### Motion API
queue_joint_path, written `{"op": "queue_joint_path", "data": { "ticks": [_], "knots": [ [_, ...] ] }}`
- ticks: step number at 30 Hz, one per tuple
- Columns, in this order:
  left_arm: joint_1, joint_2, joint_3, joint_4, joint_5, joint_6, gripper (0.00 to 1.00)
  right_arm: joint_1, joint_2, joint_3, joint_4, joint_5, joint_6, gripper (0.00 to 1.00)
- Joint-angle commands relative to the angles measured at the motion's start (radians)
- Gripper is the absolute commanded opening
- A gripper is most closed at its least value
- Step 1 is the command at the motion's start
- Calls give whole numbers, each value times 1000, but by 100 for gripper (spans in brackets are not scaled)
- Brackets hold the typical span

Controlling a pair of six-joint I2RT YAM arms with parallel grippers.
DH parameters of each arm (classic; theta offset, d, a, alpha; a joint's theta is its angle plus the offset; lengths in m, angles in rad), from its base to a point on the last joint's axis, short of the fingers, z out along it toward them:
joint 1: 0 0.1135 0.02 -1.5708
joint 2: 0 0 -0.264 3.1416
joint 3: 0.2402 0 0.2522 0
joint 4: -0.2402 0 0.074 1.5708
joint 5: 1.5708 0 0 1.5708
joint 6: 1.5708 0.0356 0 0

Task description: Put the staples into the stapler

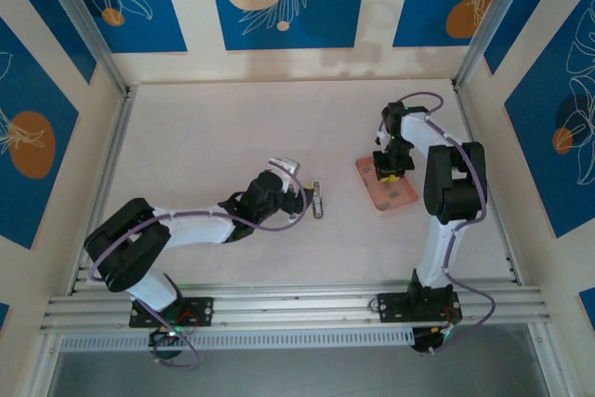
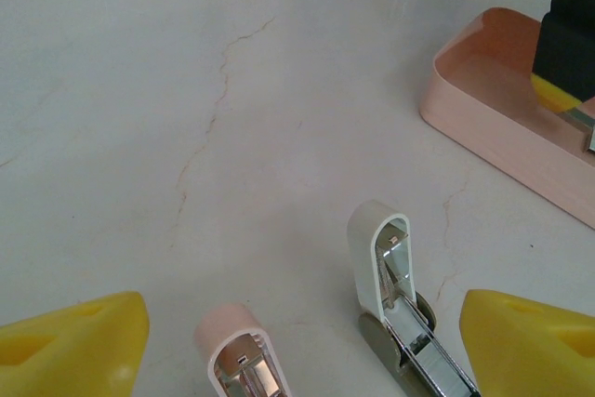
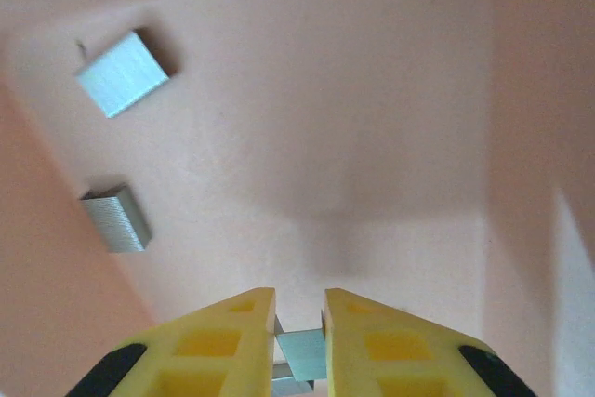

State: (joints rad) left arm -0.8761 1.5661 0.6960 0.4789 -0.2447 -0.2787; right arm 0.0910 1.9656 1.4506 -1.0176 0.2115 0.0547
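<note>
The stapler lies open on the table, its pink-backed lid beside the white arm and metal staple channel. My left gripper is open, one yellow finger on each side of the stapler and apart from it; from above the left gripper sits just left of it. My right gripper is down inside the salmon-pink tray, shut on a grey strip of staples. At least three more strips of staples lie on the tray floor. From above the right gripper stands over the tray.
The tray sits ahead and to the right of the stapler, a short gap of white table between them. Metal rails run along the near edge, and blue patterned walls enclose the other sides.
</note>
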Motion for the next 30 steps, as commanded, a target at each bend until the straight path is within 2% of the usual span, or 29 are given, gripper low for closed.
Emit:
{"op": "queue_joint_path", "data": {
  "ticks": [1,7,23,30],
  "knots": [
    [-13,-26,-10,21,-8,10,87,2,-19,-4,17,-45,31,20],
    [-13,-40,-22,23,-17,12,87,13,-52,-34,58,-33,61,19],
    [-10,-76,-116,134,-59,-31,89,44,-259,-280,344,-70,210,17],
    [21,-96,-172,191,-47,-96,90,61,-348,-355,428,-81,274,17]
  ]
}}
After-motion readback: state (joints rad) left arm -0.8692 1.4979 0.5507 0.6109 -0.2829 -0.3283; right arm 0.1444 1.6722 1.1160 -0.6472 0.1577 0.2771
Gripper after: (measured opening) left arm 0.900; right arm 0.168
